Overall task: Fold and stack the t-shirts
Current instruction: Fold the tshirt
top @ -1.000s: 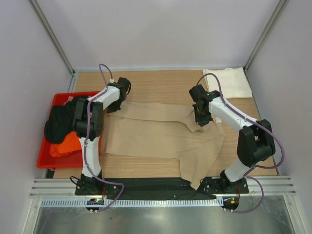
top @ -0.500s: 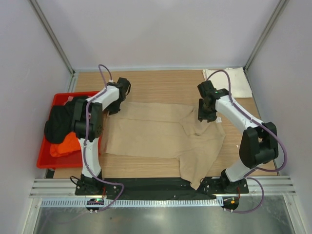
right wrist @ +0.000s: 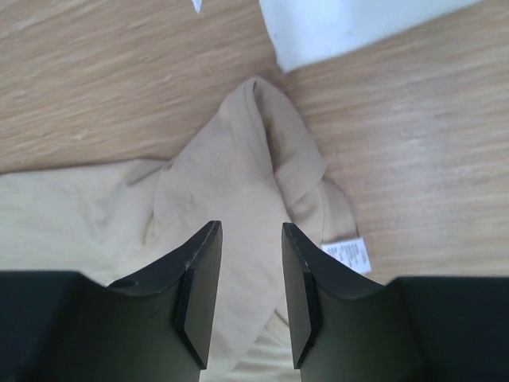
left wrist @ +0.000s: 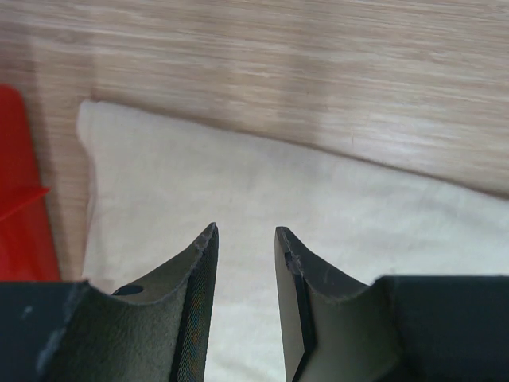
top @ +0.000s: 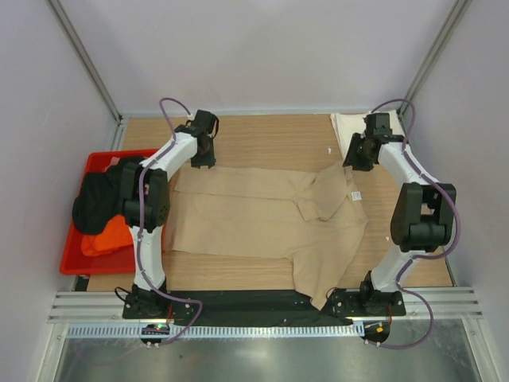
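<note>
hovering spread and empty, left tool (left wrist: 245,232) and right tool (right wrist: 251,228) overlook the tan t-shirt (top: 246,219) beneath, seemingly flattened for folding.

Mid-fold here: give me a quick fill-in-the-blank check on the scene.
The left gripper and the right gripper are both ___ and hold nothing. The tan cloth t-shirt lies spread on the ___ table. The black cloth t-shirt lies in the ___ plastic bin. The folded cream-white cloth t-shirt lies at the table's far ___ corner.
Missing words: open; wooden; red; right.
</note>
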Robot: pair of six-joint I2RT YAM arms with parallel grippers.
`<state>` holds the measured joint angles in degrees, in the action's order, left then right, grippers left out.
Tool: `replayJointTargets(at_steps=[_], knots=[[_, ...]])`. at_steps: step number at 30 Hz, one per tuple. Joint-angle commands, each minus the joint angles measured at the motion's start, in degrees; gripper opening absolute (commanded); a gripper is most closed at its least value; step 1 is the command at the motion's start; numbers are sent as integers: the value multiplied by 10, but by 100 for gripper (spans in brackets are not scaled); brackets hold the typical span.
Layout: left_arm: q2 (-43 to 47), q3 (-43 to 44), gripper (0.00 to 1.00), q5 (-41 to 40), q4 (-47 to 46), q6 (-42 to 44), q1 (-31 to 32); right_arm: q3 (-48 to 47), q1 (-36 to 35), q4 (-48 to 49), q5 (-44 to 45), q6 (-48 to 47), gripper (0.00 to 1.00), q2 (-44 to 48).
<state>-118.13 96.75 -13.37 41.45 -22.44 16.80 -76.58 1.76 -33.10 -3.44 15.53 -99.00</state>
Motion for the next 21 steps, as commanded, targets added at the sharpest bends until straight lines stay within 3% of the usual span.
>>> replayJointTargets(at_steps=[1,9,15,21], knots=[[-53,29,36,6,-10,-14,-4,-37,25,47,-51,-43,42,-36],[-105,44,37,-10,-12,-19,-19,-34,30,89,-111,-56,42,-87],[-106,35,37,-18,-16,-18,-20,-32,30,110,-98,-48,41,-115],[-98,22,38,-25,-23,-23,-20,-2,30,139,-82,-39,34,-111]])
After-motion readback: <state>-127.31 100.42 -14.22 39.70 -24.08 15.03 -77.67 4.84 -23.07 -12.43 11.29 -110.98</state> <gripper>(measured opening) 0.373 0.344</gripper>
